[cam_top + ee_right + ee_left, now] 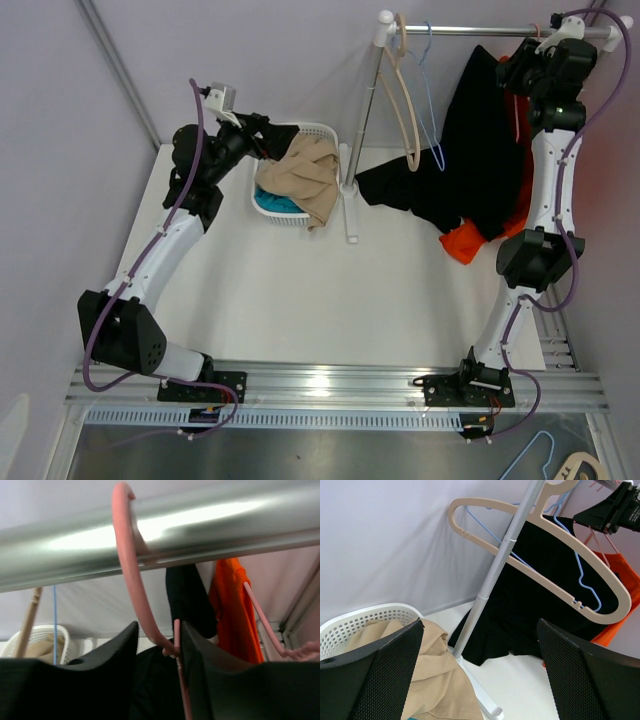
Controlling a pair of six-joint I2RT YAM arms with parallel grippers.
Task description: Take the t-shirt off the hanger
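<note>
leave the left gripper (479, 625) hovering over the white perforated plastic basket (350, 622) of tan cloth (435, 680), fingers spread fully wide and holding nothing; no job for it before the fabric-pulling stage.

farther back and to the right, finish closing the right gripper (159, 630) squarely on the straight stem of the thin pink plastic hanger (131, 580), just below the hook. fingers half narrowed either side of that stem, touching on one side at most, not clamped yet. squeeze firmly, then lift the hook up and clear of the shiny metal rail (200, 525) before drawing away, minding the orange garment (232, 605) just beside. expect drag from the black t-shirt (480, 150), apparently hung on that hanger at the far right of the rail, lower edge spilled onto the white table (300, 290).

collar and hanger shoulders: buried in black folds, unreadable. from overhead, fingertips masked by the wrist body. lower stem cut off behind the fingers in the wrist view.
</note>
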